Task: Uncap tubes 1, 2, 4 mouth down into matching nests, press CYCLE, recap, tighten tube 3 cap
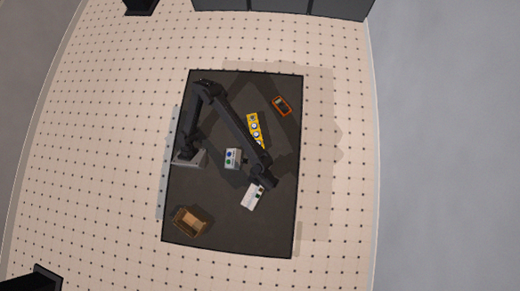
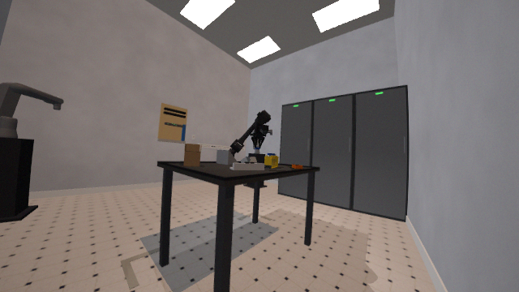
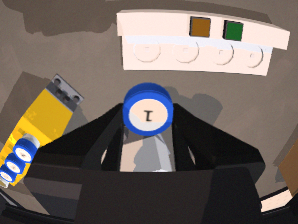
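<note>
My gripper (image 2: 256, 148) (image 3: 148, 111) is shut on the cap of tube 1 (image 3: 149, 116), blue-rimmed with its number up. It holds it in the air near the white cap tray (image 1: 249, 203) (image 2: 248, 166) (image 3: 155, 22). The tray's four nests look empty in the wrist view. The amber lamp (image 3: 200, 27) and green lamp (image 3: 233, 30) look dark. The yellow decapping station (image 2: 272, 162) (image 3: 47, 117) bears three blue-rimmed caps; tube 1 (image 1: 252, 117) at its far end has no cap. The arm hides part of the station in the top view.
The key housing (image 1: 233, 166) with the blue CYCLE key (image 1: 229, 154) and green READY key (image 1: 228, 161) stands between arm base and tray. An open cardboard box (image 1: 191, 221) (image 2: 192, 156) stands at a table corner. An orange meter (image 1: 281, 106) (image 2: 297, 166) lies beyond the station.
</note>
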Tool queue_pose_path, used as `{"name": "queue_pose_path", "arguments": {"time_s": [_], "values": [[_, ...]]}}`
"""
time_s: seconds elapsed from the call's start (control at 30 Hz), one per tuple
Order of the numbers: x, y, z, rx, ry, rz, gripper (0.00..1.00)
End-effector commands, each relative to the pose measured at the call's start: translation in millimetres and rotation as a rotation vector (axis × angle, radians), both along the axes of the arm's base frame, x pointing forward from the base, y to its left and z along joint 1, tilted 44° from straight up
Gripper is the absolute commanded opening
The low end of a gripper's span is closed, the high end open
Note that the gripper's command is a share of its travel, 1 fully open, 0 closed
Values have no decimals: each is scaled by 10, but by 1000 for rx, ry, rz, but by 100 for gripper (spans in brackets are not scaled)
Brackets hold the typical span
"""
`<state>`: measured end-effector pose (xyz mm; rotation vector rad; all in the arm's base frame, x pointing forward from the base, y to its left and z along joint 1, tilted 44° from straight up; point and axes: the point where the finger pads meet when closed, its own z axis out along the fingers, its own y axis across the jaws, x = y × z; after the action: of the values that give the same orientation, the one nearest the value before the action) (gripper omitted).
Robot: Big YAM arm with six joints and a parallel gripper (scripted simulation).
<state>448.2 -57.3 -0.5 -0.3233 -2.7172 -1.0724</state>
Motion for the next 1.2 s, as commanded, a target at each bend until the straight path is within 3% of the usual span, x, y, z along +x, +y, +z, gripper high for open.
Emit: {"name": "queue_pose_path", "arguments": {"time_s": [0.0,0.83,0.9,0.97,1.17], "values": [[-3,204,-138,0,15,19,0],[-161,959,-925,0,17,20,0],[-166,979,-947,0,17,20,0],[-35,955,-910,-6,-9,20,0],[-38,955,-912,-6,-8,21,0]]}}
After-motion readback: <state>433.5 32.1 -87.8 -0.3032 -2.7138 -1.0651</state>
